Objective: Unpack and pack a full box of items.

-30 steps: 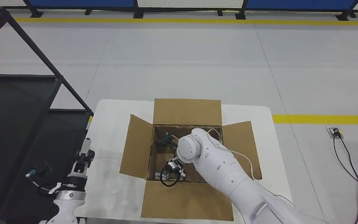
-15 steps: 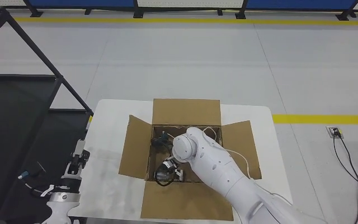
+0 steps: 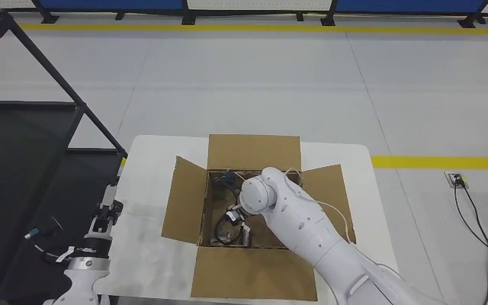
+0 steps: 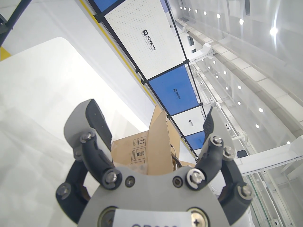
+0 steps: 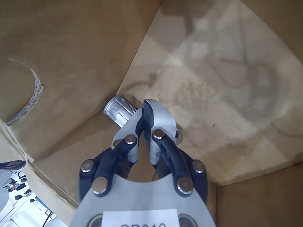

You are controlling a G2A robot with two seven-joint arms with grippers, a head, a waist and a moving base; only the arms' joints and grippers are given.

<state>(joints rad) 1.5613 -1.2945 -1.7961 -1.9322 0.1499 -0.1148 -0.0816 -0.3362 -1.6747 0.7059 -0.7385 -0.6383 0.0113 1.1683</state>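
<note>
The cardboard box (image 3: 255, 151) sits in the middle of the white table (image 3: 152, 252) with all four flaps folded outward, and the right arm is bent over it with its wrist down inside. From the right wrist view, the right gripper (image 5: 144, 106) hangs low in the box (image 5: 71, 36), near a bottom corner, with its two fingers drawn together so the dark pads meet at the tips and nothing shows between them. Just past those tips lies a short silver metal cylinder (image 5: 117, 109), ribbed along its side. It rests on the box floor right at the fold where the floor meets a side wall, with one round end facing the camera; I cannot tell whether the fingertips touch it. From above, the right gripper (image 3: 229, 229) is toward the box's left side, and something small and dark (image 3: 227, 181) lies near the back wall, too small to make out. The left gripper (image 3: 109, 213) is well apart from all this, just off the table's left edge. In its own view, the left gripper (image 4: 153, 109) has its fingers spread wide with nothing between them, and the box (image 4: 139, 147) stands beyond on the table (image 4: 35, 95).
</note>
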